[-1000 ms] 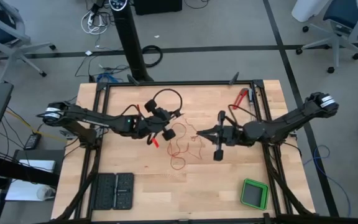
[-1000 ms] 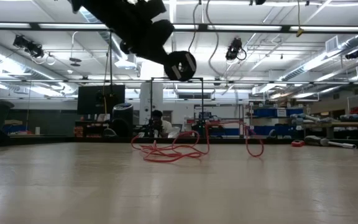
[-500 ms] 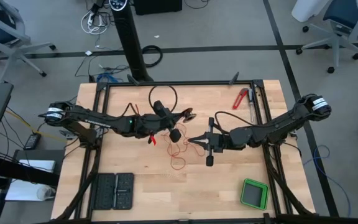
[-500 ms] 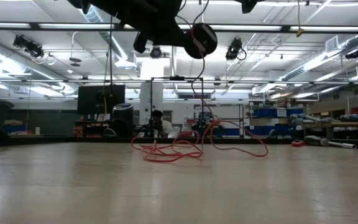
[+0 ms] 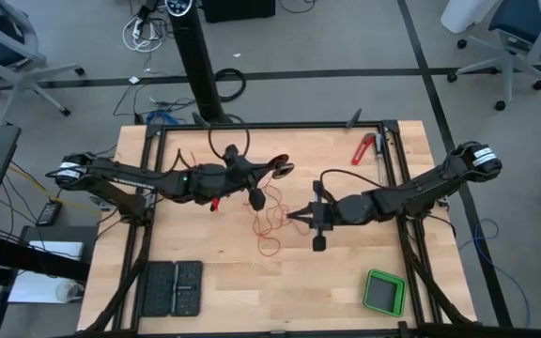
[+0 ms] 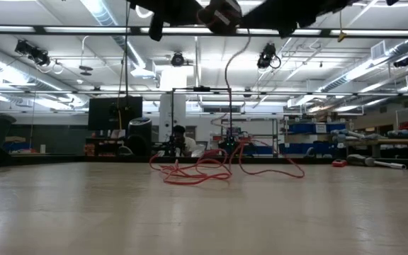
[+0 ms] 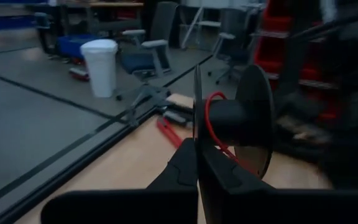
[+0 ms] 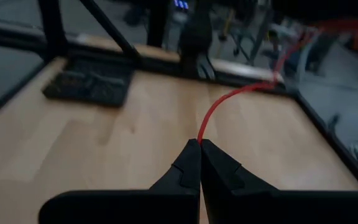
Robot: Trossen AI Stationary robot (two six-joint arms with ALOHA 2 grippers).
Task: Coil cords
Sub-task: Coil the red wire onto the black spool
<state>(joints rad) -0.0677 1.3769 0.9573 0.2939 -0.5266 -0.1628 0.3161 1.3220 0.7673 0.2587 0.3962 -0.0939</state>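
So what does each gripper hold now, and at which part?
Right gripper: the red wire, pinched along its length. Left gripper: a dark spool by its flange.

I can't read any text, label, brand, number or sign from here, not on the table, the arms, the objects or the room behind.

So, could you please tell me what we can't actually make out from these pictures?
- Low view: both grippers cut off by the top edge; the red wire on the table shows.
- High view: the wire's end pieces too small to tell.
- Left wrist view: the spool hides how many turns are wound.
- Right wrist view: the fingers hide the pinched wire end.
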